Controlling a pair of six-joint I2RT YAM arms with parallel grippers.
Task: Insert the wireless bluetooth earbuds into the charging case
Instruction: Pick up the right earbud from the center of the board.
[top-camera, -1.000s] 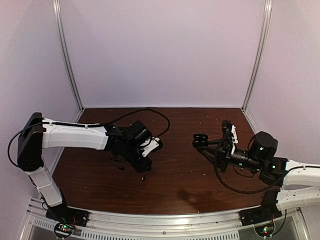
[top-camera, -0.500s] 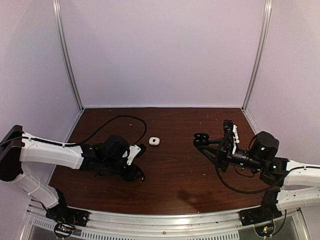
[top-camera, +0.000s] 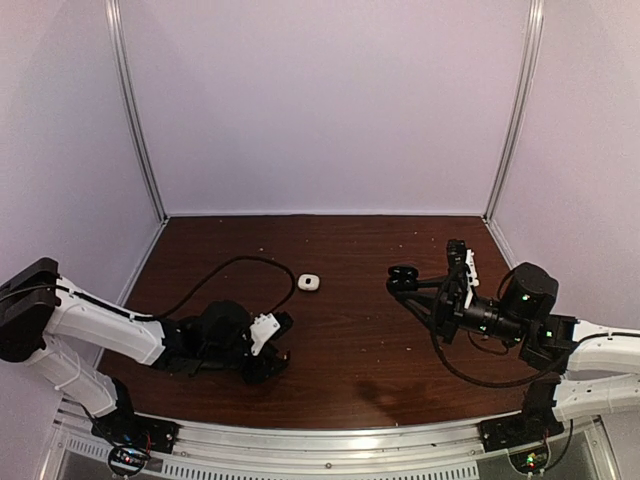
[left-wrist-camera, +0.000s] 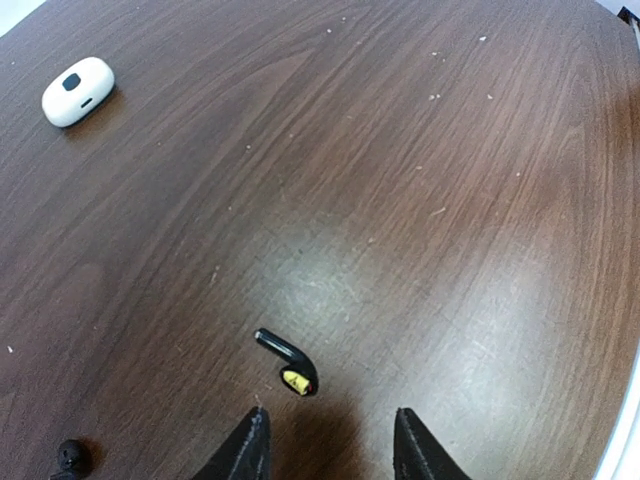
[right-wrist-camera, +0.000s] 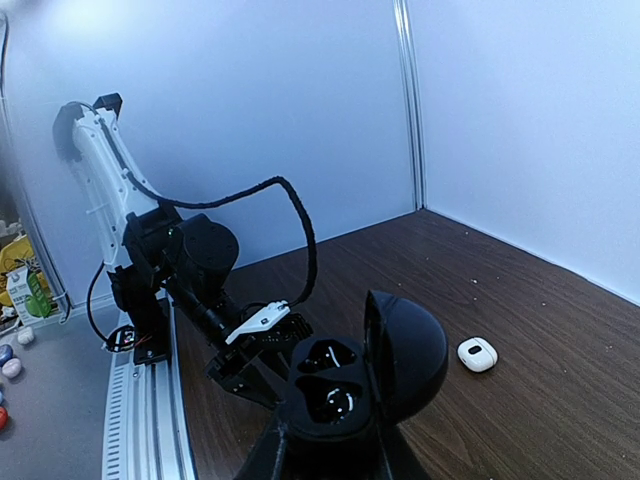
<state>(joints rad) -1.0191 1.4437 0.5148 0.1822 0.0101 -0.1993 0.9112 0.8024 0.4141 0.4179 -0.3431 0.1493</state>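
My left gripper (left-wrist-camera: 330, 450) hangs low by the desk's (left-wrist-camera: 470, 150) near-left edge, jaws parted and empty, the black earbud (left-wrist-camera: 288, 365) just ahead of its tips, stem slanting away-left — far from my right gripper (right-wrist-camera: 328, 450), clamped on the open charging case (right-wrist-camera: 345, 385).

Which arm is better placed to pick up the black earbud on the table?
Left. The left gripper, open, hangs just by the black earbud; the right gripper is occupied holding the open black case.

High rear overview of the table (top-camera: 350, 330); close wrist views, left downward, right across; white case (left-wrist-camera: 78, 91) in all.
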